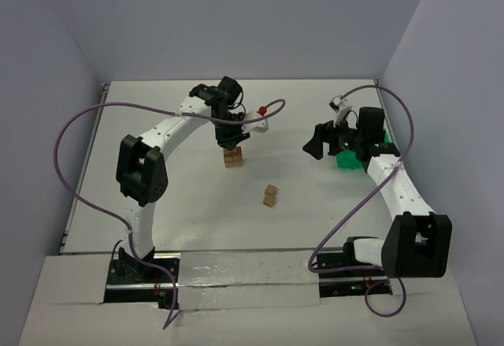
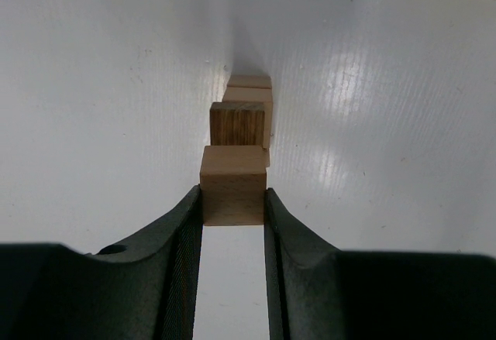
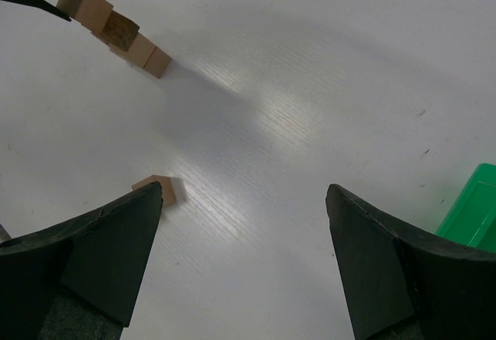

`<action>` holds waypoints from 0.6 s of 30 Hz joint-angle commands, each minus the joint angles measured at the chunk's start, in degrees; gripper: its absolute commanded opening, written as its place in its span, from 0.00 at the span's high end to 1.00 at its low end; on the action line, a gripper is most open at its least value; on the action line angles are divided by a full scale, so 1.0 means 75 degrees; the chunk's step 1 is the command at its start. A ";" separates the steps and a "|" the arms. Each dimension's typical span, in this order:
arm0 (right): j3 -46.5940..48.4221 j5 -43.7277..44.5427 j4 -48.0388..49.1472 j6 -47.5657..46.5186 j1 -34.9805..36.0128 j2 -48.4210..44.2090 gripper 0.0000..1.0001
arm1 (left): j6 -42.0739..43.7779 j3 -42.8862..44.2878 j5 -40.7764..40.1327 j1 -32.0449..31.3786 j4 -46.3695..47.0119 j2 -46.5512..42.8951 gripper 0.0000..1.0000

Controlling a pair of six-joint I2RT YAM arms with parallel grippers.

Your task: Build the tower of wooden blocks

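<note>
Squeezing one small wooden cube [image 2: 232,171] with the left hand [image 2: 234,194]. Shut on it from both sides, with two dark fingers [image 2: 182,262] pressing flat against two opposite faces. Holding it right at the top of the wood block tower [image 1: 233,157], near the middle of the white surface [image 1: 157,204] and a bit toward the back. Hard to tell whether already resting on the cube below or just above it.

Probably very light, going by how tiny next to the hand. Hard and stiff, no squash at all. Flat smooth sides and sharp corners, so easy to pinch on two opposite faces, about halfway up. Easy to knock over too, with nothing but plain weight to keep the stack together. Best to line up the edges, let go slowly and lift straight up.

Made of pale plain wood, the held one. Right under it, a darker cube [image 2: 240,123] with stripy grain on its face. Under that, more pale ones, down to the surface.

Farther out, toward the front, a little clump of loose cubes [image 1: 270,195], maybe two, waiting to be picked up. Off to the right, the right hand [image 3: 244,197], spread wide open and holding nothing. Just behind it, a bright green plastic bin [image 3: 473,208], shiny and straight-edged. Smooth white surface all around, with a soft shine.
</note>
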 commanded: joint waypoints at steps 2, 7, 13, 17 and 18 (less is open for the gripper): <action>-0.0022 -0.0109 0.0292 0.0074 -0.0020 0.0013 0.07 | -0.0063 0.0446 -0.0016 0.0036 0.0012 0.0140 0.73; -0.0034 -0.0099 0.0304 0.0062 -0.0021 0.0037 0.07 | -0.0086 0.0457 0.0053 0.0036 0.0013 0.0208 0.71; -0.0033 -0.0098 0.0301 0.0062 -0.0021 0.0057 0.07 | -0.0063 0.0452 0.0040 0.0036 -0.0035 0.0245 0.68; -0.0016 -0.0133 0.0327 0.0096 -0.0021 0.0054 0.07 | -0.0057 0.0383 -0.0010 0.0042 -0.0006 0.0239 0.64; -0.0011 -0.0142 0.0327 0.0106 -0.0021 0.0049 0.07 | -0.0062 0.0368 -0.0015 0.0037 0.0009 0.0244 0.63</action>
